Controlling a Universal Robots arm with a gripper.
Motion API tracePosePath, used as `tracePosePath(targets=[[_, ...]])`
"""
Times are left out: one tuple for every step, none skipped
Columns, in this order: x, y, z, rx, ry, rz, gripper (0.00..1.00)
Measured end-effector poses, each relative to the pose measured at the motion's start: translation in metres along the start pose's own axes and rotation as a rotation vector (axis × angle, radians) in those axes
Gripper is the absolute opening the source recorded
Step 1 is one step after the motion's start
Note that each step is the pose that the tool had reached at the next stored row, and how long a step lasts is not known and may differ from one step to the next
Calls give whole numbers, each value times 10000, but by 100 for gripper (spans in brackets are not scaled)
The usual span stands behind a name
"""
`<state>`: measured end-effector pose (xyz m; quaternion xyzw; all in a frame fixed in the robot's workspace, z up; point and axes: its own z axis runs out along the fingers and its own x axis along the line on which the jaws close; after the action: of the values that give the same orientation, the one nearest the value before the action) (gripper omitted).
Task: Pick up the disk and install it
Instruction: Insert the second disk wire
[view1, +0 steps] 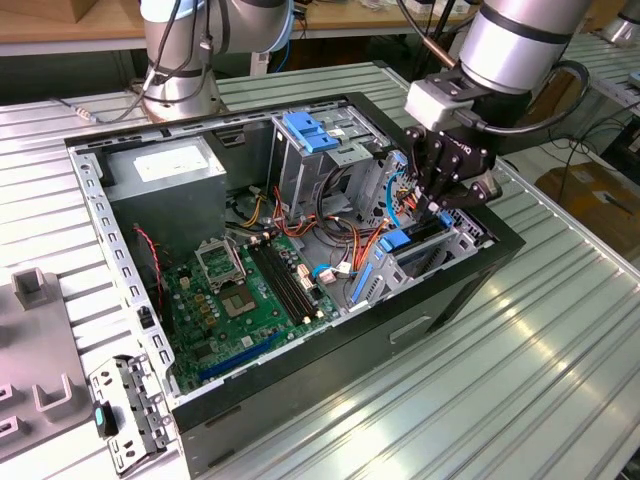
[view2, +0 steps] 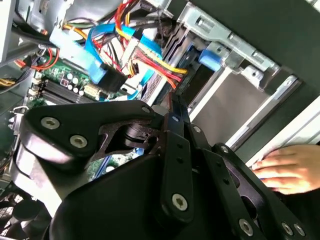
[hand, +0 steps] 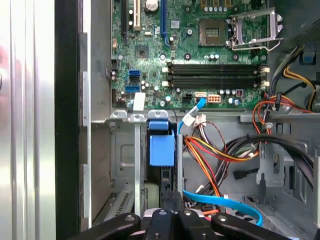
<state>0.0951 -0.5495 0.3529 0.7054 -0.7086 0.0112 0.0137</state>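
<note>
Evidently drawn close together, tips of the gripper (view2: 171, 102) meeting over a thin dark edge in the second wrist view. Cannot tell whether clamped on that edge or merely bearing on it.

Just beyond the tips in the first wrist view, the disk (hand: 162, 150): standing on edge, blue rail end showing, already partway down in the narrow slot of the drive bay (hand: 125, 150), between two upright metal walls. Not lying loose on the table (view1: 520, 380).

Close beside the slot, a bundle of red, orange and yellow cables (hand: 210, 150), plus a flat blue one curving under the fingers. Farther off, the motherboard (view1: 240, 290), and the cage with the blue handle (view1: 305, 130) near the middle of the open computer case (view1: 330, 350). In the exterior view, gripper (view1: 447, 200) poised over the bay at the case's end toward the exterior view's right. A person's hand (view2: 282, 167) resting on the pale surface outside the case wall, apart from the fingers.

Judged from this: pick-up done, installation in hand, seating probably unfinished. Called for next, by this reading: a straight push along the slot, no tilt, rails kept in their guides, cables kept out of the path, hand kept clear.
</note>
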Motion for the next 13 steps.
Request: tracePosePath(targets=[[1, 5, 0, 0, 1, -3, 11], [0, 6, -19, 1, 4, -3, 11], [0, 7, -72, 1, 3, -2, 11], [2, 7, -123, 1, 1, -1, 11], [2, 7, -166, 0, 2, -2, 11], [1, 7, -229, 0, 1, -2, 11], [-1, 7, -273, 0, 5, -2, 11], [-5, 6, -320, 0, 20, -2, 11], [-11, 6, -345, 0, 43, -1, 11], [-17, 5, -360, -4, 60, 0, 11], [-21, 3, -368, -11, 72, -1, 11], [-24, 2, -385, -27, 88, -2, 11], [-24, 2, -401, -31, 96, -1, 11]])
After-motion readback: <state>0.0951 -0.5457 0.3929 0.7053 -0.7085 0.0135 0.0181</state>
